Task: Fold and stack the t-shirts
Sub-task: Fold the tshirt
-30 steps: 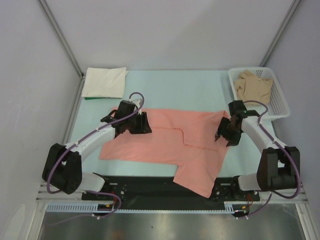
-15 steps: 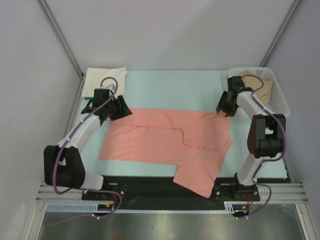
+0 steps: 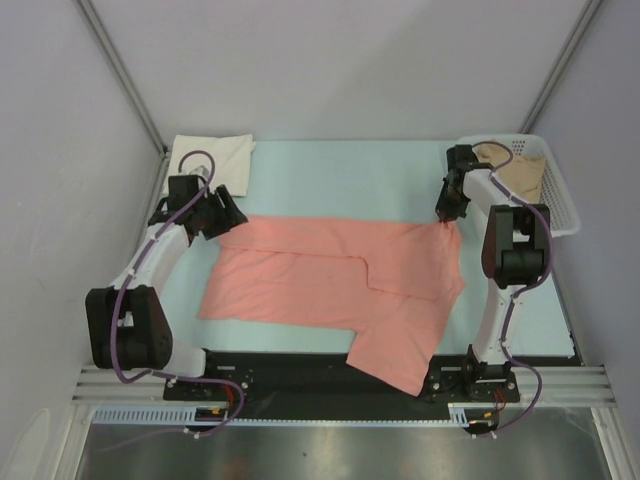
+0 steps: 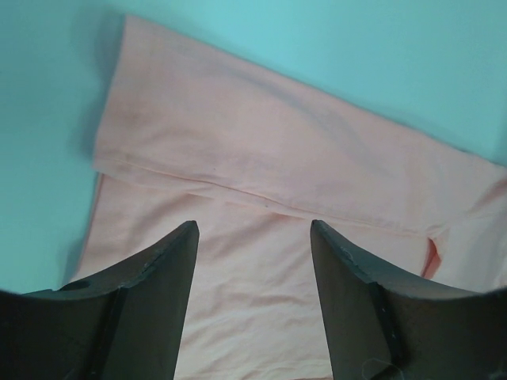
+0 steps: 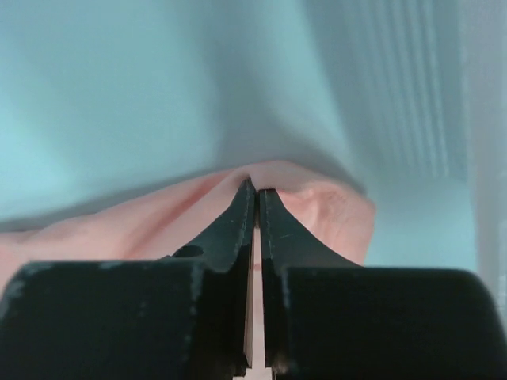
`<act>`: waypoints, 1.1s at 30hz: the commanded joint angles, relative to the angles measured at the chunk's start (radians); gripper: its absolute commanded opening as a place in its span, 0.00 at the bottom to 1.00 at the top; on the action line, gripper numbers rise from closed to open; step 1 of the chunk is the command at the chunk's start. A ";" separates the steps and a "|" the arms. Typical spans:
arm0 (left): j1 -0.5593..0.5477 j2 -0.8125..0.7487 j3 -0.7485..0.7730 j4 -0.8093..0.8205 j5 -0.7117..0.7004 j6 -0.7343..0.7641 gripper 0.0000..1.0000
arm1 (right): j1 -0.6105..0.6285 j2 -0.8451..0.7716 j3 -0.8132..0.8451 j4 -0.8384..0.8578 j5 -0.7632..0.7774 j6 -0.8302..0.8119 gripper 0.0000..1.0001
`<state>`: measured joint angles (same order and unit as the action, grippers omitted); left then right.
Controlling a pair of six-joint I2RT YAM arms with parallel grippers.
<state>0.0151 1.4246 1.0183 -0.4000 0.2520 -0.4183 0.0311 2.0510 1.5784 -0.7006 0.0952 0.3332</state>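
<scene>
Here the pink shirt (image 3: 340, 285) lies flat on the table (image 3: 350, 170), its far right corner pinched.
The right claw (image 5: 255, 190) is clamped on that corner; the left claw (image 4: 253, 229) gapes over the far left corner, empty; it does not touch the cloth.

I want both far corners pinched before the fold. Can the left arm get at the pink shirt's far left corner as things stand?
Probably yes: the left gripper hangs open over the pink shirt near that corner, with nothing between its fingers and the cloth.
</scene>
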 commanded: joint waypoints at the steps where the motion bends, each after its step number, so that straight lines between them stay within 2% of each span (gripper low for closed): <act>1: 0.040 0.022 0.060 -0.003 0.015 0.015 0.65 | 0.003 0.014 0.071 -0.042 0.141 -0.022 0.00; 3: 0.052 0.034 0.075 -0.007 0.006 0.021 0.65 | 0.007 0.020 0.081 -0.043 0.229 -0.020 0.00; 11: 0.079 0.171 0.098 0.021 -0.039 0.021 0.59 | 0.021 0.100 0.131 -0.042 0.270 -0.046 0.02; 13: 0.083 0.177 0.075 0.050 -0.034 0.015 0.58 | 0.020 0.100 0.134 -0.043 0.268 -0.054 0.14; 14: 0.085 0.178 0.066 0.058 -0.033 0.010 0.58 | 0.020 0.103 0.146 -0.045 0.265 -0.057 0.31; 17: 0.085 0.194 0.057 0.070 -0.022 0.007 0.58 | 0.026 0.101 0.173 -0.094 0.248 -0.051 0.51; 19: 0.086 0.195 0.054 0.082 -0.019 0.004 0.55 | 0.047 0.045 0.175 -0.134 0.230 -0.030 0.53; 20: 0.088 0.195 0.055 0.087 -0.020 0.006 0.54 | 0.062 0.013 0.161 -0.140 0.242 -0.025 0.67; 22: 0.088 0.203 0.062 0.095 -0.007 0.001 0.53 | 0.102 -0.047 0.106 -0.128 0.227 -0.019 0.73; 23: 0.089 0.211 0.065 0.105 0.016 -0.002 0.53 | 0.115 -0.104 0.091 -0.126 0.213 -0.016 0.86; 25: 0.088 0.235 0.078 0.124 0.027 -0.017 0.51 | 0.161 -0.139 0.066 -0.138 0.149 -0.010 0.86; 28: 0.088 0.264 0.077 0.185 0.058 -0.060 0.44 | 0.213 -0.182 0.020 -0.146 -0.004 -0.003 0.70; 29: 0.086 0.289 0.077 0.199 0.072 -0.071 0.43 | 0.225 -0.195 -0.009 -0.128 -0.030 0.016 0.55; 30: 0.083 0.306 0.083 0.211 0.076 -0.089 0.41 | 0.233 -0.234 -0.035 -0.110 -0.082 0.024 0.49; 31: 0.080 0.316 0.086 0.236 0.079 -0.097 0.38 | 0.251 -0.256 -0.096 -0.091 -0.083 0.033 0.45; 32: 0.079 0.338 0.089 0.253 0.081 -0.102 0.37 | 0.256 -0.278 -0.122 -0.053 -0.121 0.044 0.36; 33: 0.072 0.347 0.097 0.266 0.081 -0.111 0.36 | 0.257 -0.302 -0.144 -0.040 -0.171 0.050 0.35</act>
<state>0.0925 1.7397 1.0756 -0.2295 0.2943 -0.4801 0.2848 1.8091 1.5070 -0.7799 0.0765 0.3443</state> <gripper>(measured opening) 0.370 0.373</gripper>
